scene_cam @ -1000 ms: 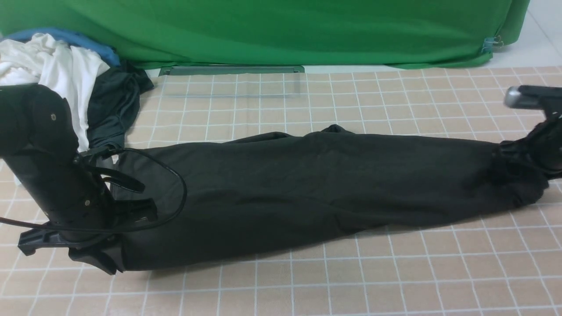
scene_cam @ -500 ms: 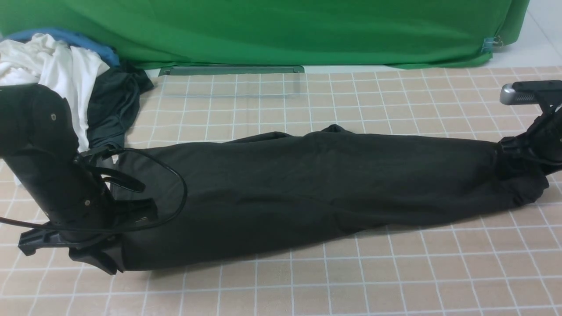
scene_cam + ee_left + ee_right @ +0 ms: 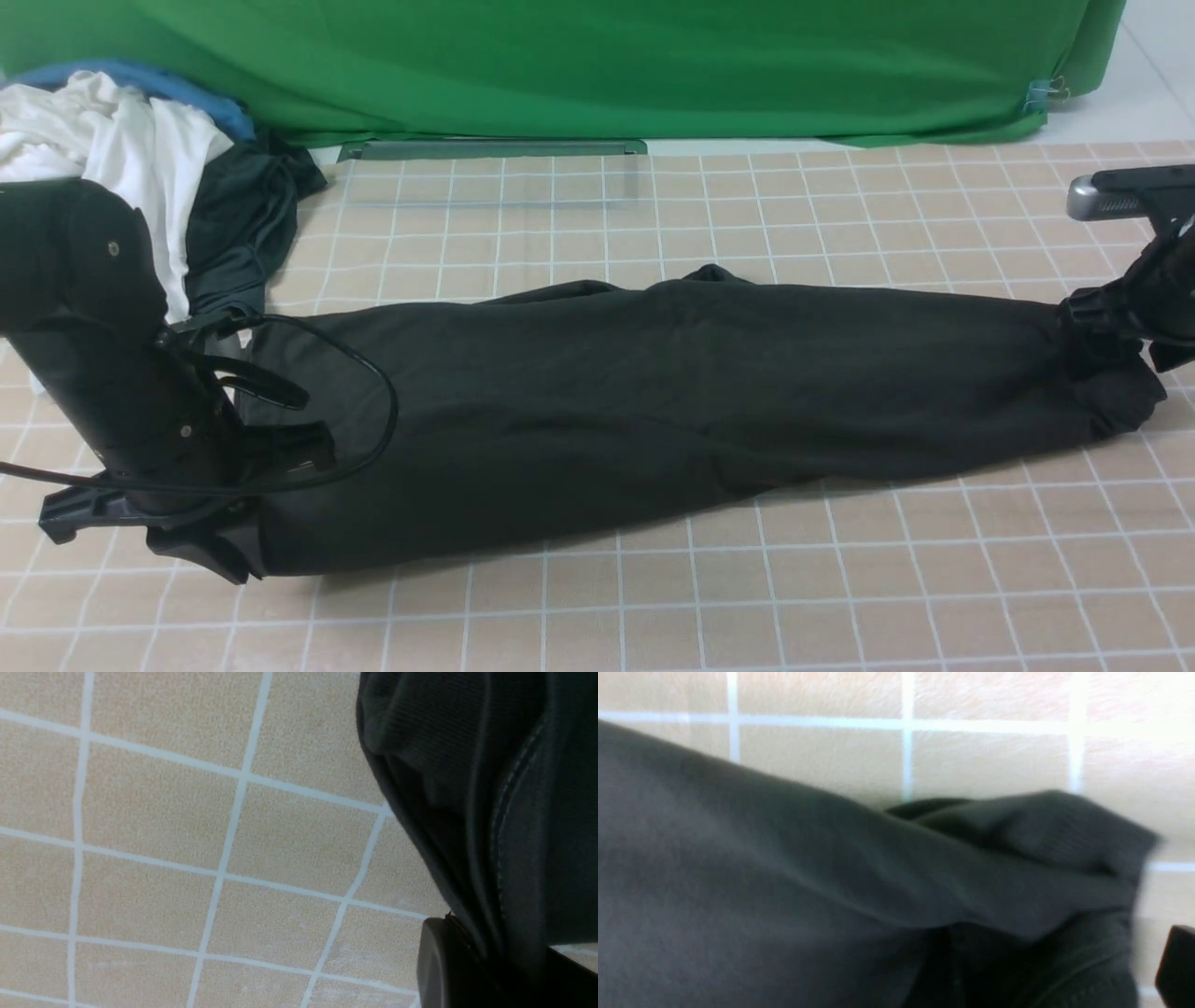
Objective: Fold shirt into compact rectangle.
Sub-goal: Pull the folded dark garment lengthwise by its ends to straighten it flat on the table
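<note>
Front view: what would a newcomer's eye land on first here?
The long black T-shirt, stretched left to right across the tan gridded mat. Its left end is pinched in the shut left claw; the open right claw stands at its right end. A heap of white cloth sits far left.

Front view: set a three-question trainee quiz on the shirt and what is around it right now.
1. True or false: the shirt is bunched into a ball at the middle of the mat.
2. The left gripper is: A) open, above the shirt; B) shut on the shirt's end; C) resting on bare mat, away from the shirt.
3. Fill in: the white garment lies at the mat's far ___ corner.

Key: 1 false, it lies stretched in a long band across the mat; 2 B; 3 left.
</note>
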`<action>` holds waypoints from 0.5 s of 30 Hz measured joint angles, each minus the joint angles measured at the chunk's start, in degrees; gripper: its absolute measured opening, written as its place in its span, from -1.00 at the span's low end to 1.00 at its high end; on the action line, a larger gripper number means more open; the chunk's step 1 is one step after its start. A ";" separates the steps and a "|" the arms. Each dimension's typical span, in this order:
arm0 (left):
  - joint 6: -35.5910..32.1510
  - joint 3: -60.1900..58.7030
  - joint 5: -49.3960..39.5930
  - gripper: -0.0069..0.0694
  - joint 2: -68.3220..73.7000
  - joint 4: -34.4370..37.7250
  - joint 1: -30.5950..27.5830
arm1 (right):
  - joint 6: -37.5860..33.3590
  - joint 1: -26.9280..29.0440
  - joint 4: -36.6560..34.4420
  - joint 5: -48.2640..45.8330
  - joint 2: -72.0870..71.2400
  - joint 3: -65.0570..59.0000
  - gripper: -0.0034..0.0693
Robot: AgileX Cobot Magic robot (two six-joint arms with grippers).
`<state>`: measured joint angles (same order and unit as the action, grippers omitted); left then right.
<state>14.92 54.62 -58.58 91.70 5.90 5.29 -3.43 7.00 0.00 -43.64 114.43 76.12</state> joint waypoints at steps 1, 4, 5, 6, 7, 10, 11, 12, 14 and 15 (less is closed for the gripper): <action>0.00 0.00 0.00 -0.77 0.00 0.00 0.00 | 0.00 0.01 0.00 0.00 0.10 0.12 0.69; 0.00 0.00 -0.48 -0.77 0.00 0.67 0.00 | 0.00 -0.35 0.00 -0.25 0.73 0.69 0.67; 0.00 0.00 -0.48 -0.77 0.00 1.09 0.00 | 0.00 -0.42 0.00 -0.37 0.93 0.81 0.63; 0.00 0.00 -0.43 -0.77 0.00 1.25 0.00 | 0.00 -0.54 0.00 -0.44 1.00 0.88 0.57; 0.00 0.00 -0.43 -0.77 0.00 1.30 0.00 | 0.00 -0.75 0.00 -0.49 1.04 0.99 0.46; -0.07 0.00 -0.43 -0.77 0.00 1.38 0.00 | -0.21 -1.05 -1.13 -0.92 1.04 1.10 0.04; -0.19 0.00 -0.43 -0.77 0.00 1.38 0.00 | -0.22 -1.22 -1.53 -1.03 1.04 1.10 -0.14; -0.34 0.00 -0.43 -0.77 0.00 1.38 0.00 | -0.32 -1.42 -1.80 -1.29 1.04 1.10 -0.37; -0.35 0.00 -0.55 -0.77 0.00 1.38 0.00 | -0.77 -1.48 -1.89 -1.97 1.04 1.29 -0.63; -0.35 0.08 -1.20 -0.77 0.00 1.38 0.00 | -1.04 -1.48 -1.89 -2.22 1.04 1.29 -0.64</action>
<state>14.58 54.70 -59.78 91.70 7.28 5.29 -4.46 5.52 -1.89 -45.86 115.47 77.41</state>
